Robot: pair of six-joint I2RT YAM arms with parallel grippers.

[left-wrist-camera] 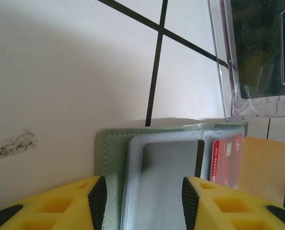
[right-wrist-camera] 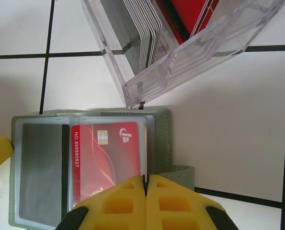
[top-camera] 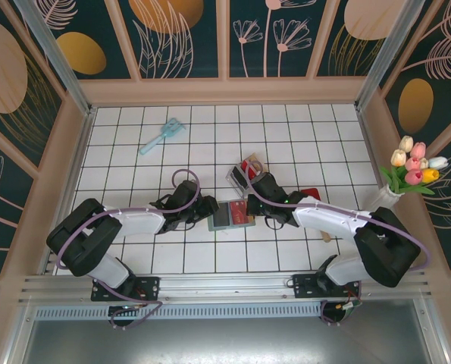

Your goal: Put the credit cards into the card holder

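We see one card holder [top-camera: 230, 215], sage-green, lying open on the white tiled table [top-camera: 301, 129] between the two arms. Two clear pockets face up. One holds a single red card [right-wrist-camera: 108, 153] and the pocket beside it looks grey. Just beyond the holder stands one clear plastic box [right-wrist-camera: 190, 52], close to its far edge. The box holds a tight stack of whitish cards [right-wrist-camera: 144, 36], too close-packed for us to count, and some red cards [right-wrist-camera: 190, 12] behind them. One red-headed tool with a wooden handle lies on the tiles, partly under the right arm.

The right gripper [right-wrist-camera: 145, 181] has its fingertips pressed together at the right edge of the pocket holding the red card. We cannot tell whether anything is pinched between them. The left gripper [left-wrist-camera: 142, 194] has its jaws apart over the grey pocket, and we cannot tell whether it is touching.

Farther off we count one pale-blue brush [top-camera: 162, 135] at the far left and one vase of tulips [top-camera: 414, 171] at the right wall.
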